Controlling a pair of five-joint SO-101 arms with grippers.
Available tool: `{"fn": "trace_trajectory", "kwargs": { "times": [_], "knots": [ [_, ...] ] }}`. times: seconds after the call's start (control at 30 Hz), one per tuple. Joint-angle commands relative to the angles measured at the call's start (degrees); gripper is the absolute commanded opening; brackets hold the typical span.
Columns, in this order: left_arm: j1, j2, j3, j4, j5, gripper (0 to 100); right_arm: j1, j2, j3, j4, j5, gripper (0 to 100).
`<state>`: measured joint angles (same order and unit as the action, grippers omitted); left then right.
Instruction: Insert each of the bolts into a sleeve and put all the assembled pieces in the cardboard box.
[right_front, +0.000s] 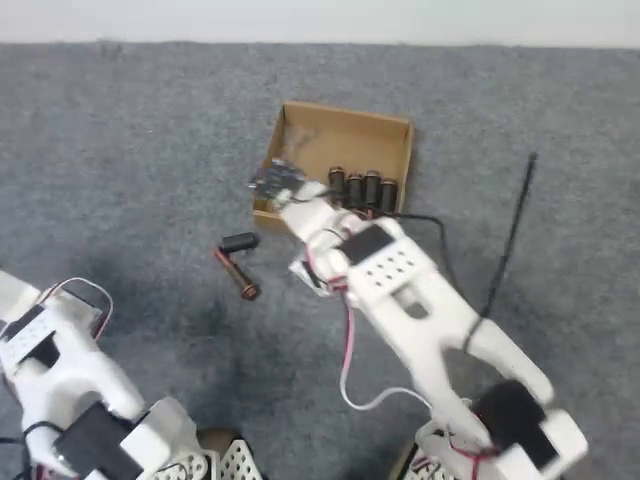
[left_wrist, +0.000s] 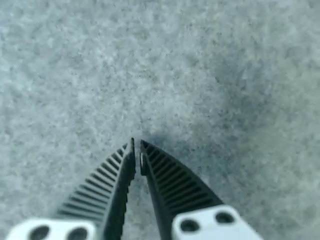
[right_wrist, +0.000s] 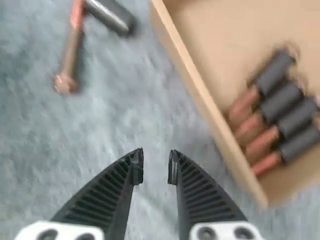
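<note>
A cardboard box (right_front: 345, 135) sits mid-table with several assembled bolt-and-sleeve pieces (right_front: 362, 188) lined up along its near wall. On the carpet to its left lie a loose dark sleeve (right_front: 240, 241) and a copper bolt (right_front: 236, 274), close together. My right gripper (right_front: 272, 190) hangs by the box's near-left corner. In the right wrist view it (right_wrist: 155, 165) is slightly open and empty over the carpet, beside the box wall (right_wrist: 200, 95), with the assembled pieces (right_wrist: 280, 115), bolt (right_wrist: 67, 55) and sleeve (right_wrist: 107, 15) beyond. My left gripper (left_wrist: 136, 150) is shut on nothing above bare carpet.
Grey carpet covers the table. The left arm (right_front: 60, 370) rests folded at the near-left corner. A black cable (right_front: 510, 230) runs along the right side, and a white wire (right_front: 350, 370) loops under the right arm.
</note>
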<state>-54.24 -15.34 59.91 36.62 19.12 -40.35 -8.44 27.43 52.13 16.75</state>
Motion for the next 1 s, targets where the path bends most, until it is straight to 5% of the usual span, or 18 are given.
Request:
{"fn": "trace_trajectory", "kwargs": {
  "times": [0.0,0.43,0.97],
  "knots": [
    [-0.26,-0.26,-3.38,-1.58,2.73,1,-3.3,5.85,-11.69,-0.84,3.34,7.4],
    [0.09,-0.09,-3.3,-2.81,2.64,1,-6.73,33.1,-46.33,11.03,14.68,7.4],
    [0.09,-0.18,-3.3,-2.64,2.73,1,-9.36,38.73,-50.37,9.98,22.42,7.1]
  ]
}}
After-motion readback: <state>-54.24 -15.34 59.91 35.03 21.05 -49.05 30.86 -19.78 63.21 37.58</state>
